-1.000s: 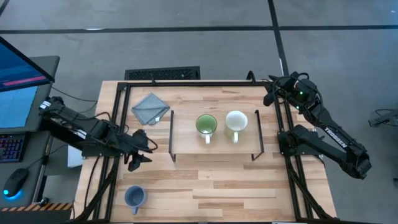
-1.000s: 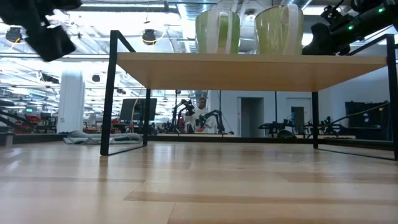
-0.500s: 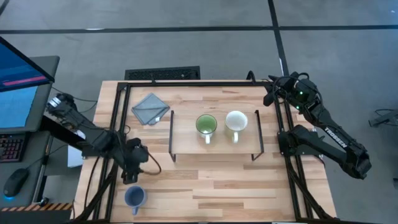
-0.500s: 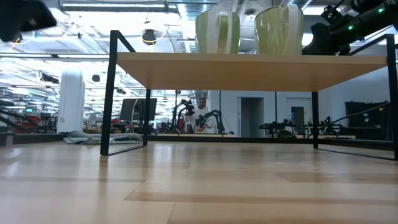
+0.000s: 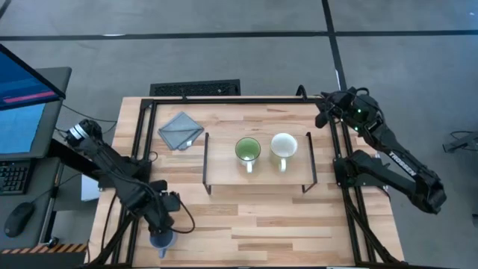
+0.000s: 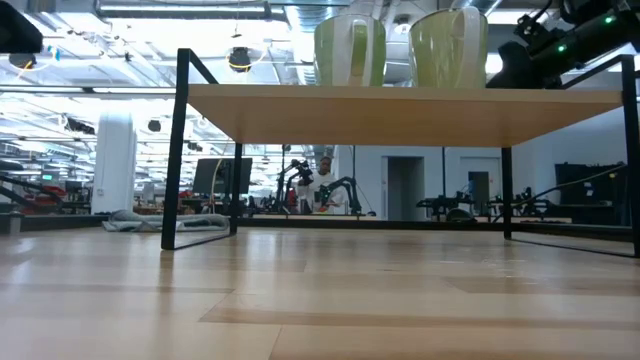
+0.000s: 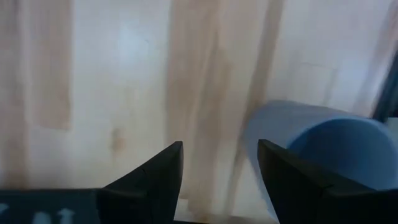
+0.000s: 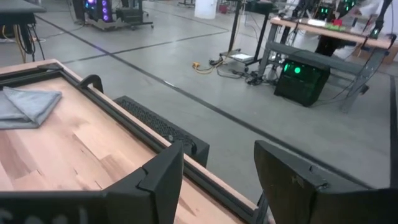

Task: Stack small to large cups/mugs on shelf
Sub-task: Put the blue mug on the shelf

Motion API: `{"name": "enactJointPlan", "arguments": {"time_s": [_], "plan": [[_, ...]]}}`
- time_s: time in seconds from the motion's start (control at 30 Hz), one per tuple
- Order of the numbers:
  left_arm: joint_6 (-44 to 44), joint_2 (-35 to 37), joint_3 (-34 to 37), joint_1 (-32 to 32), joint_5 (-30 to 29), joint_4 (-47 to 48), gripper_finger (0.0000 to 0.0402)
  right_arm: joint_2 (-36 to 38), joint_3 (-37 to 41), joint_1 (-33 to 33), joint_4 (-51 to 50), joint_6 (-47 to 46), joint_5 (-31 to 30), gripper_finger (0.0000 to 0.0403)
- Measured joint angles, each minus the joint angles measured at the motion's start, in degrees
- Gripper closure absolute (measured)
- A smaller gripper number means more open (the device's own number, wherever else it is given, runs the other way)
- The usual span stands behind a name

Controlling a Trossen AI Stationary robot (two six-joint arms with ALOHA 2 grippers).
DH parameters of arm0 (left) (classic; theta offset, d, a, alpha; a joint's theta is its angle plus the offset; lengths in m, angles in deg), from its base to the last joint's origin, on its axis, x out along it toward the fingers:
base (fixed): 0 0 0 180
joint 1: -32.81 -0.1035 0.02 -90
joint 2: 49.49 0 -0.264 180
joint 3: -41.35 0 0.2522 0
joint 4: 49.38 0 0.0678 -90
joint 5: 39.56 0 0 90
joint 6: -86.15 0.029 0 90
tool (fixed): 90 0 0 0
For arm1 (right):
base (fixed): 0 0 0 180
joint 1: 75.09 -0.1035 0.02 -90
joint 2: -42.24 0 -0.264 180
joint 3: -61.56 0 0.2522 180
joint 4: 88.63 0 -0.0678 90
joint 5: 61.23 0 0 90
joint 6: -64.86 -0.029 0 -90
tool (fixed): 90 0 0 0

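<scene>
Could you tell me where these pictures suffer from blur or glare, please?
Left wrist view: the blue handled mug and wooden tabletop are smeared. Low view: bright ceiling lights wash out behind the green mug and cream-white mug on the low light-wood shelf. High view: sharp, evenly lit.

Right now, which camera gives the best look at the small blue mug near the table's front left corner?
The left wrist view: the small blue mug fills its corner beside the open left gripper. In the high view the mug is partly hidden under that gripper. The low and right wrist views don't show it.
</scene>
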Motion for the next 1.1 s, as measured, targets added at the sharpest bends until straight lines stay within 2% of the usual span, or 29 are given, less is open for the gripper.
{"name": "enactJointPlan", "arguments": {"time_s": [0.1,0.5,0.77,0.93,1.1], "plan": [[-2.4,0.2,-0.5,1.3,1.4,-0.4,0.0202,-1.0,0.0,0.0,0.0,-0.8,0.0,0.0182],[-11.7,0.2,-1.9,6.3,1.0,-1.7,0.0202,-5.9,0.0,-0.1,0.6,-1.0,0.0,0.0182],[-14.3,-0.2,-1.9,6.9,0.8,-2.8,0.0202,-6.7,0.0,-0.1,5.6,-1.1,0.1,0.0182],[-14.4,-3.0,0.0,6.9,4.0,-3.0,0.0202,-6.7,0.0,-0.1,5.9,-1.0,0.1,0.0182],[-14.2,-4.3,0.1,6.9,4.0,-3.0,0.0202,-6.7,0.0,-0.1,6.0,-1.4,0.1,0.0182]]}}
